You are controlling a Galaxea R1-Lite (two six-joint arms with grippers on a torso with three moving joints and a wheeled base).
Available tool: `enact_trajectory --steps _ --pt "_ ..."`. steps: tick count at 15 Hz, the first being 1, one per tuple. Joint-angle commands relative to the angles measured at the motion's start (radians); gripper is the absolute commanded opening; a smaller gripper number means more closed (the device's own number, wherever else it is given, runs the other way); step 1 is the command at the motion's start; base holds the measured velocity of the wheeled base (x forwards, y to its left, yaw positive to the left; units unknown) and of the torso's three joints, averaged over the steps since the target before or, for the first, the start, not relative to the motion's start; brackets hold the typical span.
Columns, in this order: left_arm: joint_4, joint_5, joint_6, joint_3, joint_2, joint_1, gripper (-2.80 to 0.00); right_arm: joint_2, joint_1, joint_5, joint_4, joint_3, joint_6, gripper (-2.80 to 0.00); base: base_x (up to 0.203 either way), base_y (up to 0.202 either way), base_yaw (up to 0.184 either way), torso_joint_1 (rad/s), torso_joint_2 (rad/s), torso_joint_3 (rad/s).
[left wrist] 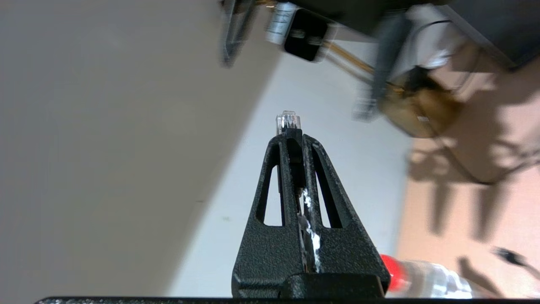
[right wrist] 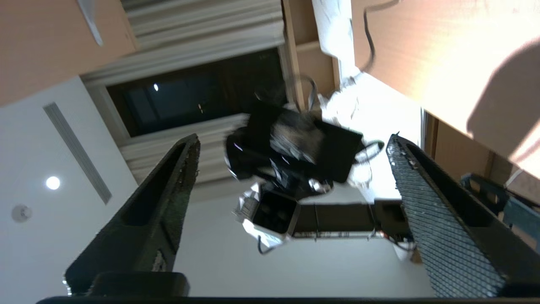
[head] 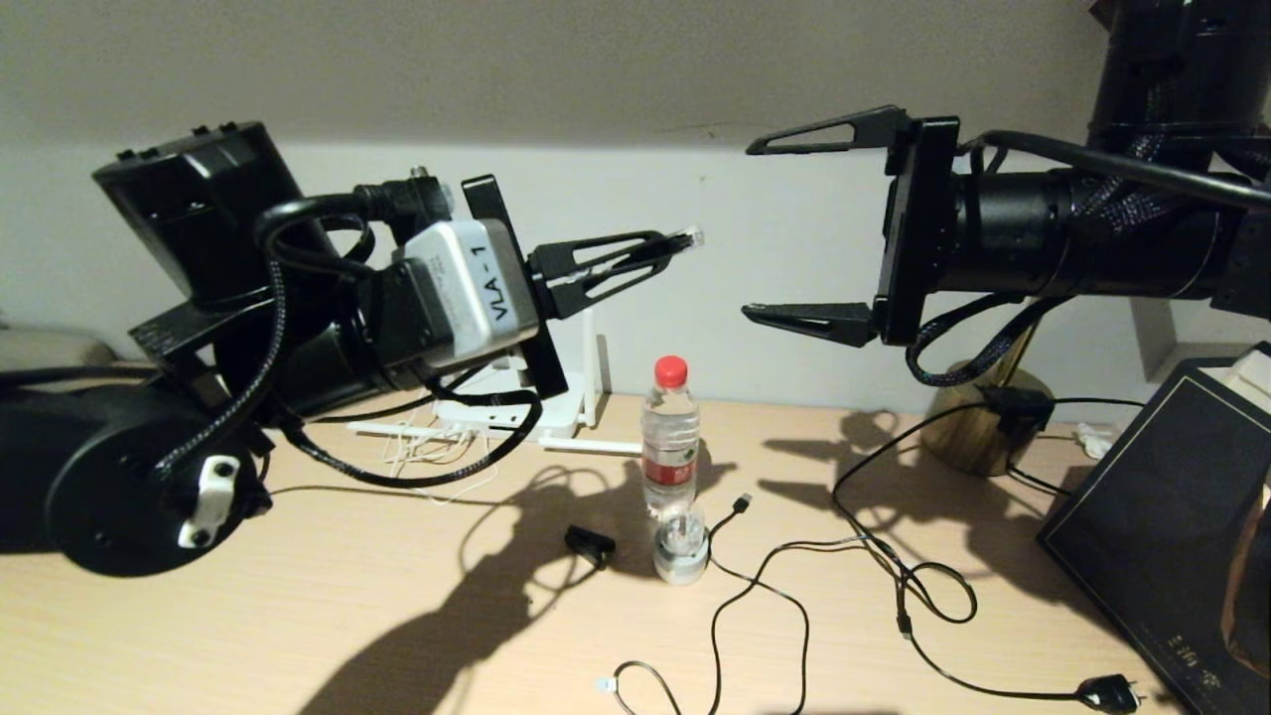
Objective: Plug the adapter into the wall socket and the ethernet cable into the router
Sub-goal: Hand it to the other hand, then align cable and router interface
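The left gripper (head: 667, 245), raised above the desk (head: 298, 616), pinched the ethernet cable's (head: 688, 237) clear plug tip-outward, presumably for the router (head: 516, 412) at its seven o'clock, while the right gripper (head: 770, 228) hung wide open, empty, at three o'clock.

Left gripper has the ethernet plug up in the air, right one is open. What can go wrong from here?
1. The left gripper pinches the ethernet cable right at its clear plug, only the tip protruding; little length to enter a port, and it may twist in the grip.
2. The router sits low behind the left arm, largely hidden in the head view, so aiming could be off.
3. The water bottle stands upright near the router; a descending arm could topple it.
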Motion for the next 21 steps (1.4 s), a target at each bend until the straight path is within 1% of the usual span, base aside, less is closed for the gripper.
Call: enact_trajectory --steps 1,4,8,9,16,21 --pt "-0.010 -0.003 0.010 -0.047 0.049 -0.002 -2.80 0.005 0.025 0.005 -0.002 -0.001 0.008 0.00 0.000 0.000 0.000 0.000 0.00 0.000" --pt "-0.012 -0.003 0.024 -0.061 0.064 -0.005 -2.80 0.025 0.033 0.003 -0.002 -0.009 0.009 0.00 0.000 0.000 0.000 0.000 0.00 0.000" --pt "-0.012 -0.003 0.026 -0.056 0.061 -0.008 -2.80 0.049 0.047 0.002 -0.002 -0.048 0.012 0.00 0.000 0.000 0.000 0.000 0.00 0.000" --pt "-0.012 -0.003 0.024 -0.056 0.061 -0.008 -2.80 0.050 0.047 0.002 -0.002 -0.050 0.012 -2.80 0.000 0.000 0.000 0.000 0.00 0.000" --pt "-0.012 -0.003 0.024 -0.059 0.063 -0.037 -2.80 0.059 0.055 0.002 -0.002 -0.055 0.012 -2.80 0.000 0.000 0.000 0.000 0.00 0.000" --pt "-0.012 -0.003 0.024 -0.059 0.063 -0.038 -2.80 0.059 0.055 0.002 -0.002 -0.048 0.012 -2.80 0.000 0.000 0.000 0.000 0.00 0.000"
